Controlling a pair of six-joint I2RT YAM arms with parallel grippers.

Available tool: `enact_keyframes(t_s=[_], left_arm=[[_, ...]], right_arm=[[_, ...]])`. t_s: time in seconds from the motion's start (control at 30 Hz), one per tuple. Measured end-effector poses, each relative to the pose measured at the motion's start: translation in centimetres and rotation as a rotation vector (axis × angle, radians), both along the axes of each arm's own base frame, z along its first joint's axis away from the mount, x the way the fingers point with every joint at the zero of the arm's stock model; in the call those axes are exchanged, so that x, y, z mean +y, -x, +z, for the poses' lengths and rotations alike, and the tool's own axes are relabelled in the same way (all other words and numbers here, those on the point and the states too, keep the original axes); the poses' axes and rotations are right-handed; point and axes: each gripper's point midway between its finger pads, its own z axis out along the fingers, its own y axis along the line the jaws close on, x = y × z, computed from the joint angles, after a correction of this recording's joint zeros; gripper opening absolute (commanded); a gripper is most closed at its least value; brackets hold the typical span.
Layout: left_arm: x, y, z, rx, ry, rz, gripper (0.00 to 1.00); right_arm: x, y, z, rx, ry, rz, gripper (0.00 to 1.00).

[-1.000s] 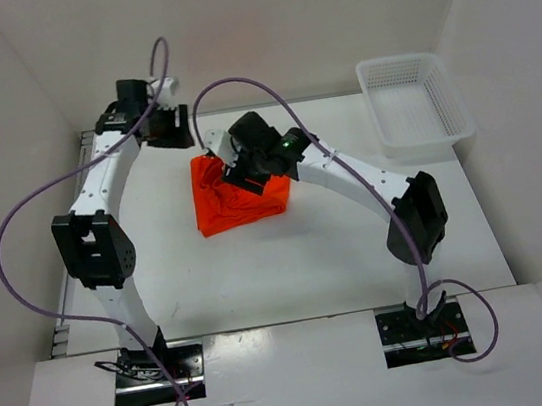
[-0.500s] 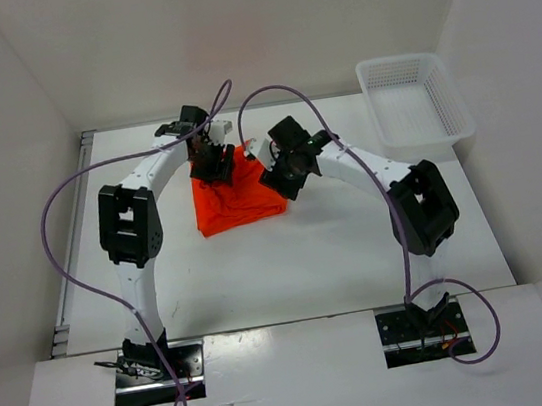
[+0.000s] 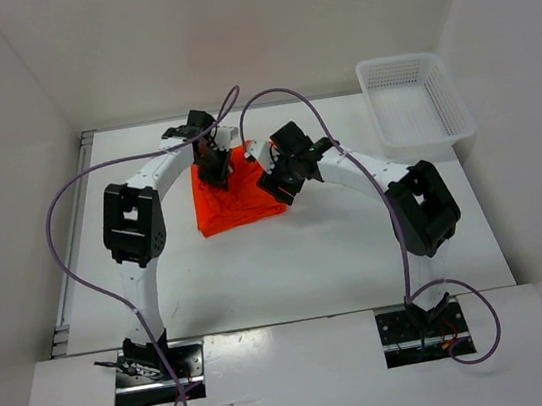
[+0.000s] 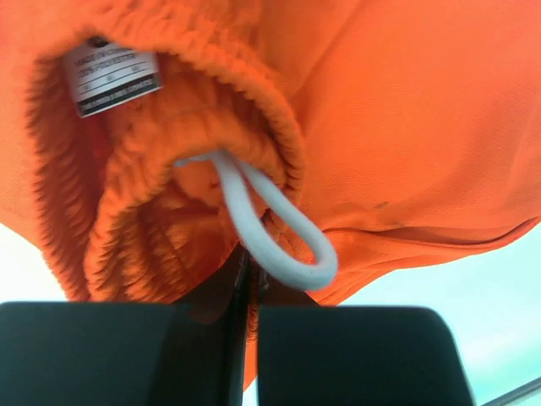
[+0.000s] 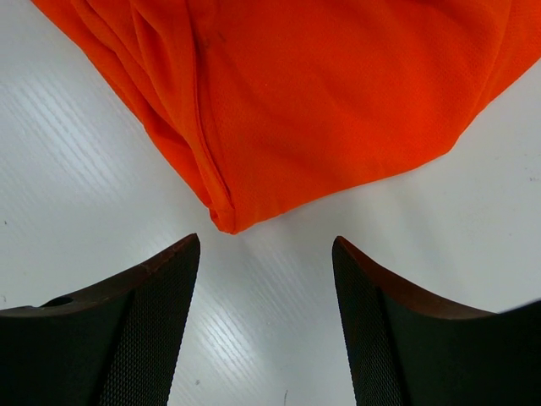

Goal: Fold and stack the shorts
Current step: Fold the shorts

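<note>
The orange shorts (image 3: 235, 200) lie bunched in a rough folded heap at the back middle of the table. My left gripper (image 3: 213, 167) is over their middle, left of centre. In the left wrist view it (image 4: 249, 288) is shut on the shorts (image 4: 406, 127) at the gathered elastic waistband, where a loop of white drawstring (image 4: 287, 245) hangs out beside a sewn label (image 4: 110, 76). My right gripper (image 3: 278, 180) is at the shorts' right edge. It (image 5: 266, 262) stands open just above the table, a folded corner of the shorts (image 5: 338, 93) lying just ahead of its fingertips and apart from them.
A white mesh basket (image 3: 413, 102) stands at the back right corner of the table. White walls close in the table at the back and on both sides. Purple cables arc above both arms.
The left arm swung in from the back left to the middle of the shorts, left of centre, and its jaws closed on the waistband. The right gripper drew back off the shorts to their right edge.
</note>
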Motion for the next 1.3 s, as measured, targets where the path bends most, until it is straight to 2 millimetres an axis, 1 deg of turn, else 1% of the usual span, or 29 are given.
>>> enact_keyframes(t_s=[0.07, 0.13, 0.17, 0.33, 0.37, 0.4, 0.47, 0.5, 0.53, 0.6, 0.67, 0.73, 0.87, 0.93, 0.97, 1.07, 1.17, 1.23, 1.27, 1.3], left_arm=[[0.7, -0.2, 0.2, 0.010, 0.021, 0.014, 0.00], [1.9, -0.5, 0.8, 0.018, 0.060, 0.040, 0.00], [2.7, -0.7, 1.3, 0.019, 0.080, 0.059, 0.00], [8.2, -1.3, 5.4, -0.034, 0.157, 0.171, 0.00], [9.0, -1.0, 5.8, -0.037, 0.165, 0.187, 0.04], [9.4, -0.6, 5.9, -0.030, 0.174, 0.195, 0.07], [9.4, 0.5, 4.9, 0.012, 0.190, 0.197, 0.14], [9.2, 1.1, 3.9, 0.046, 0.196, 0.196, 0.21], [9.1, 1.9, 2.3, 0.097, 0.199, 0.201, 0.26], [8.9, 2.8, 0.2, 0.163, 0.206, 0.199, 0.35], [9.1, 3.5, -1.6, 0.218, 0.215, 0.211, 0.40], [9.6, 3.7, -2.4, 0.246, 0.236, 0.233, 0.44], [11.3, 3.3, -1.9, 0.234, 0.260, 0.274, 0.50], [12.1, 2.9, -1.4, 0.218, 0.262, 0.288, 0.54], [12.4, 2.6, -0.9, 0.207, 0.263, 0.293, 0.59], [12.9, 1.0, 1.8, 0.138, 0.283, 0.293, 0.66], [12.4, -0.9, 5.4, 0.036, 0.306, 0.261, 0.67], [11.6, -2.1, 7.5, -0.031, 0.309, 0.232, 0.70], [11.2, -2.6, 8.2, -0.057, 0.309, 0.217, 0.70], [10.7, -3.0, 8.7, -0.080, 0.306, 0.203, 0.73]], right_arm=[[0.1, 0.1, -0.1, 0.005, -0.006, 0.003, 0.70], [0.2, 0.2, -0.2, 0.009, -0.009, 0.006, 0.71], [0.2, 0.2, -0.3, 0.012, -0.009, 0.006, 0.71], [0.5, 0.4, -0.7, 0.018, -0.012, 0.016, 0.71], [0.6, 0.4, -0.8, 0.020, -0.013, 0.017, 0.71], [0.7, 0.4, -0.9, 0.022, -0.013, 0.018, 0.71], [1.0, 0.6, -1.3, 0.030, -0.011, 0.022, 0.72], [1.1, 0.7, -1.7, 0.037, -0.008, 0.025, 0.72], [1.4, 0.8, -2.0, 0.042, -0.007, 0.031, 0.72], [1.7, 1.1, -2.5, 0.052, -0.002, 0.037, 0.72], [2.0, 1.3, -2.7, 0.057, 0.001, 0.043, 0.73], [2.2, 1.4, -2.6, 0.055, -0.002, 0.044, 0.73], [2.6, 1.3, -2.1, 0.048, -0.013, 0.039, 0.73], [2.9, 1.3, -2.0, 0.047, -0.022, 0.034, 0.73], [3.1, 1.2, -1.8, 0.046, -0.027, 0.031, 0.73], [3.7, 1.1, -1.2, 0.035, -0.042, 0.029, 0.73], [4.7, 0.8, -0.3, 0.017, -0.064, 0.033, 0.73], [5.5, 0.5, 0.2, -0.001, -0.074, 0.032, 0.73], [5.8, 0.2, 0.3, -0.010, -0.075, 0.031, 0.73], [6.1, 0.1, 0.3, -0.016, -0.077, 0.033, 0.73]])
